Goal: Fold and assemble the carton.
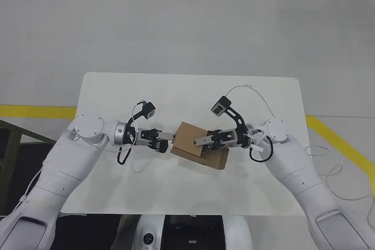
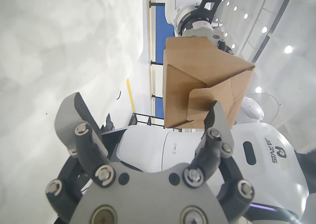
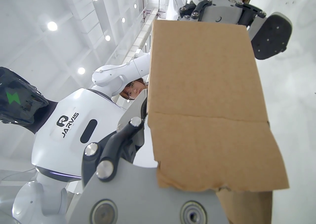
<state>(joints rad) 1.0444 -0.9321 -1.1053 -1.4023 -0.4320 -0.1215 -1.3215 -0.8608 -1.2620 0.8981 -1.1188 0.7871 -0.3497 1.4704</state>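
Right jaws clamp carton [image 1: 186,134] — left jaws spread, touching it

A white bench [image 1: 112,94] stands on a grey floor [image 1: 175,31]. Yellow tape [image 1: 25,111] runs along the floor on both sides of the bench. A dark frame [image 1: 9,140] stands left of the bench. Round ceiling lights [image 3: 52,26] shine above it.

The carton [image 1: 186,134] is plain brown cardboard with no pattern. Under it, the table [image 1: 175,94] is plain white. On either side of the carton, the left gripper [image 1: 164,145] and right gripper [image 1: 204,140] are grey metal with black fingers [image 2: 85,111]. Farther out from the carton, the floor [image 1: 50,44] is pale grey with a yellow stripe [image 1: 31,111].
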